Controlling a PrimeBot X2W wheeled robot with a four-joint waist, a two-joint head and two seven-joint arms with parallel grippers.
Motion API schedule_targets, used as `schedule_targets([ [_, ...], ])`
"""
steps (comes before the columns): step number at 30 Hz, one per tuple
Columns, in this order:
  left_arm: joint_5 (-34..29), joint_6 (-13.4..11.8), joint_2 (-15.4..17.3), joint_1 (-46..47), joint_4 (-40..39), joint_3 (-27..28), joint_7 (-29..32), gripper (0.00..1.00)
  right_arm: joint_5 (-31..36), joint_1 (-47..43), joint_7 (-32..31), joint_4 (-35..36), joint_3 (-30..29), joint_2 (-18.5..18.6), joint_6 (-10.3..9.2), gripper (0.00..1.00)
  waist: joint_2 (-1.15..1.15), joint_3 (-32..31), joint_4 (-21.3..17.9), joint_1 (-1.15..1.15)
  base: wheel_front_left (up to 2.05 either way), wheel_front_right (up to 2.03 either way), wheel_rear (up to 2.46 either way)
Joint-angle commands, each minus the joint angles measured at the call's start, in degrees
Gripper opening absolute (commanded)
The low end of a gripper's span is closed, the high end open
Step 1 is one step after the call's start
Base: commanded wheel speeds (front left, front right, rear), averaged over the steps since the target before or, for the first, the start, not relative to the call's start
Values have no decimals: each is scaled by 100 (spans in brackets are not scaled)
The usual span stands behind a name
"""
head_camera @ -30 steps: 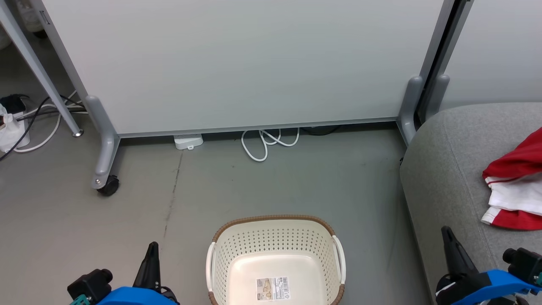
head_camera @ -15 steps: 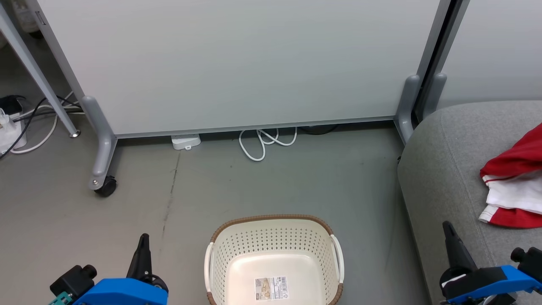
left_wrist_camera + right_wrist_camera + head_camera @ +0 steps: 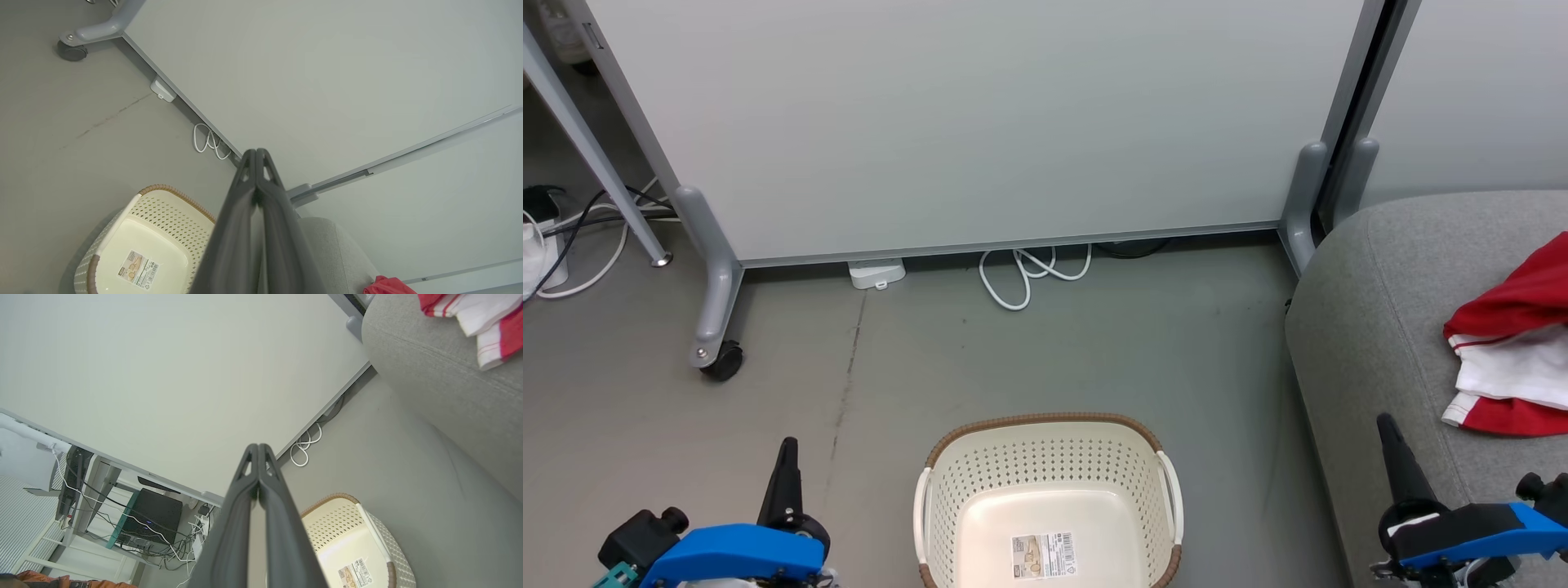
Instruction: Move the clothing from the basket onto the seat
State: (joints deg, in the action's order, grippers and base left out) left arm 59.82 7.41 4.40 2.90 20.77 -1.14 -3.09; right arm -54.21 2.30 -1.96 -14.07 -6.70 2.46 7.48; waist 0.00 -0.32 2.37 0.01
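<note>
The cream basket (image 3: 1045, 457) with its brown rim stands on the floor at the bottom middle, with just a barcode sticker (image 3: 1043, 555) on its bottom; it also appears as the basket (image 3: 163, 208) and basket (image 3: 347, 526). Red and white clothing (image 3: 1507, 351) lies bunched on the grey seat (image 3: 1380, 327) at the right, also seen as clothing (image 3: 478, 318) and clothing (image 3: 388, 286). My left gripper (image 3: 788, 453) is at the lower left, shut and holding nothing, its fingers (image 3: 261, 192) pressed together. My right gripper (image 3: 1388, 429), shut and holding nothing, hangs by the seat's front edge.
A white partition panel (image 3: 980, 122) on grey wheeled legs (image 3: 715, 310) stands behind the basket. A white cable coil (image 3: 1029, 273) and a white box (image 3: 876, 272) lie under it. More cables (image 3: 572, 237) are at the far left. A desk with equipment (image 3: 151, 522) stands beyond.
The head camera has shifted slightly, so the scene drifts left and up. Both grippers have risen higher in view, the left one also further left; both stay shut.
</note>
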Motion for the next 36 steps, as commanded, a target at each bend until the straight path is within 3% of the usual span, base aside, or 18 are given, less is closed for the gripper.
schedule_targets([
  [1,137,6,8,181,-98,53,34,0,-167,145,-15,64,2,39,2,0,0,1,-3,0,0,0,0],
  [36,1866,10,-78,285,-430,467,560,0,-2197,302,-263,37,11,52,2,0,0,24,-114,0,0,0,0],
])
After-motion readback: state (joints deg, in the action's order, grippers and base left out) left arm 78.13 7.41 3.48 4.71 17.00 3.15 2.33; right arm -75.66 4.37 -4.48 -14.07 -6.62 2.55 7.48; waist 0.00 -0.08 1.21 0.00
